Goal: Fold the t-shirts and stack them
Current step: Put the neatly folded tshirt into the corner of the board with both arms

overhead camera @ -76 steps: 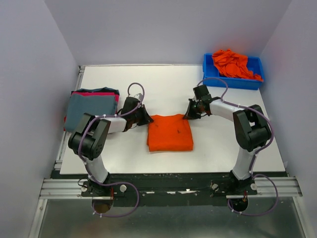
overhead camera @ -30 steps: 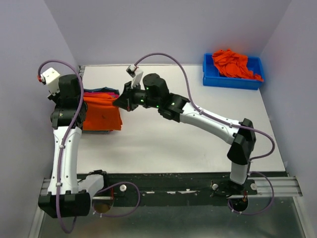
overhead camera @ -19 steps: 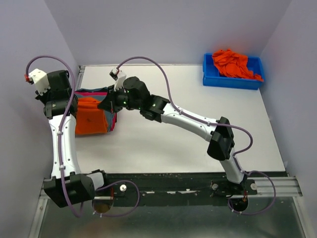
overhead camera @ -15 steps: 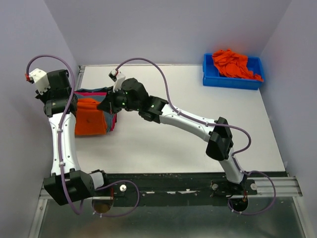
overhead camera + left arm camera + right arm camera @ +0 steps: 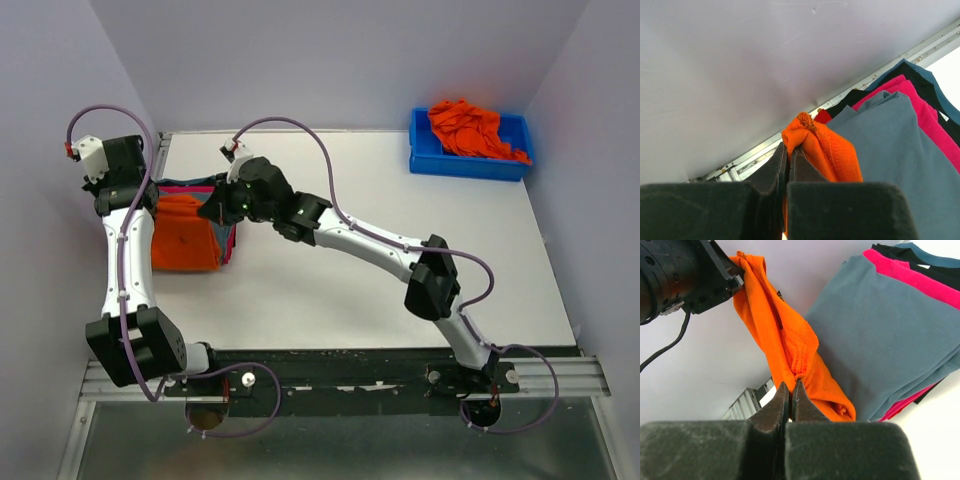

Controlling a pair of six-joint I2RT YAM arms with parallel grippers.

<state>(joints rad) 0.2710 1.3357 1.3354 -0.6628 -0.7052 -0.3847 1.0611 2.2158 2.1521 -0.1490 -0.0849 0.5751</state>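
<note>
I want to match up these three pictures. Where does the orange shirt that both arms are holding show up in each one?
Top view: orange shirt at far left, over the stack.
Left wrist: centre, bunched just above the left jaws.
Right wrist: left of centre, a slanting band running down to the right jaws.
Shared landmark: the pink shirt in the stack.

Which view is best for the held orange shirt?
Right wrist: the orange shirt spans from the left gripper to the right gripper, both shut on it, folds visible. Top external shows only an orange patch, arms covering its edges. Left wrist shows just the pinched corner.
</note>
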